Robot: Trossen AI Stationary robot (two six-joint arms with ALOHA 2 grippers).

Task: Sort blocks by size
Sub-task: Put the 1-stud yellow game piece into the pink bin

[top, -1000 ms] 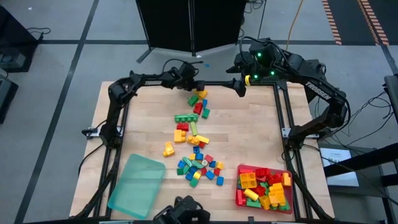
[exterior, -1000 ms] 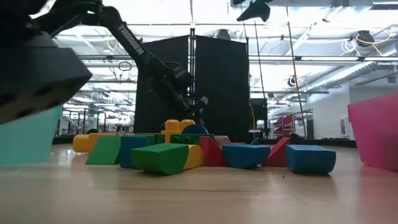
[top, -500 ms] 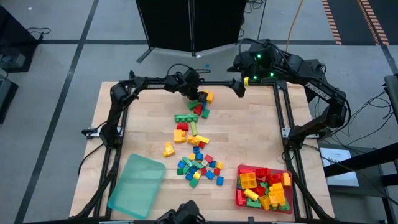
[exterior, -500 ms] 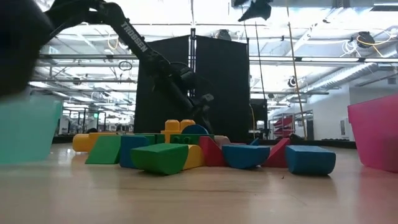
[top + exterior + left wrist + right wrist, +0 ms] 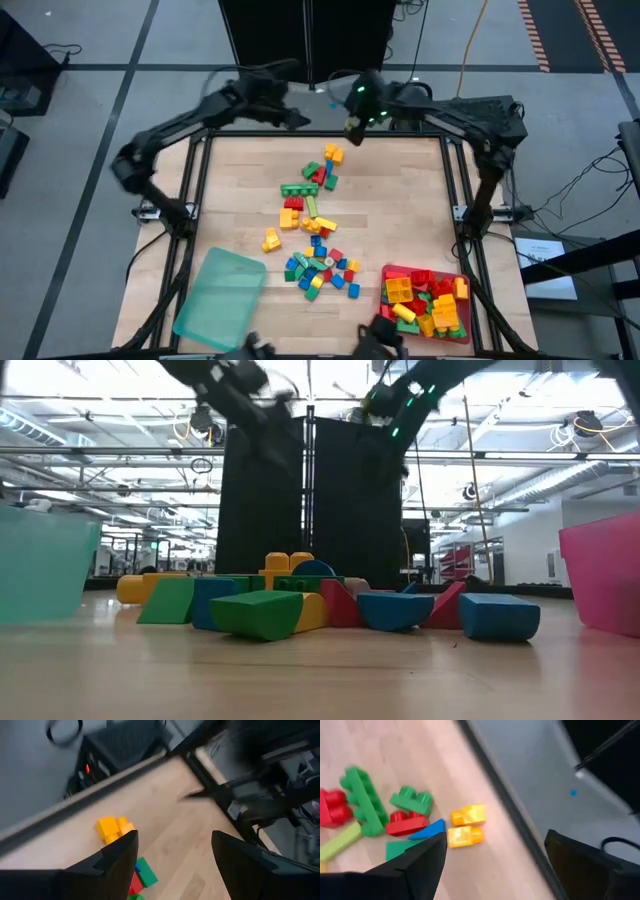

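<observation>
My left gripper [image 5: 293, 118] hangs above the far edge of the table [image 5: 400, 215], its two dark fingers [image 5: 118, 857] spread wide with nothing between them. My right gripper [image 5: 352, 126] is beside it over the same far edge, jaws likewise parted and empty, its fingers [image 5: 427, 857] framing the wood below.

The blocks [image 5: 315, 225] lie scattered down the middle of the table in a loose trail from the far side toward the near side. They are small studded plastic bricks in red, yellow, green and blue. Farthest out sits a yellow pair [image 5: 333, 154], just apart from a knot of red, green and blue pieces [image 5: 320, 174]. From my right wrist I see that yellow pair [image 5: 465, 825] as two short rounded bricks lying side by side, next to a long green studded bar [image 5: 364, 800], a smaller green brick [image 5: 411, 800] and a red studded brick [image 5: 408, 822].

Nearer the middle are yellow and green oblong bricks, then a denser cluster of tiny mixed cubes [image 5: 322, 271]. A red tray [image 5: 384, 308] at the near right corner holds a heap of larger red and yellow bricks [image 5: 425, 302]. A translucent teal tray [image 5: 222, 298] lies at the near left
</observation>
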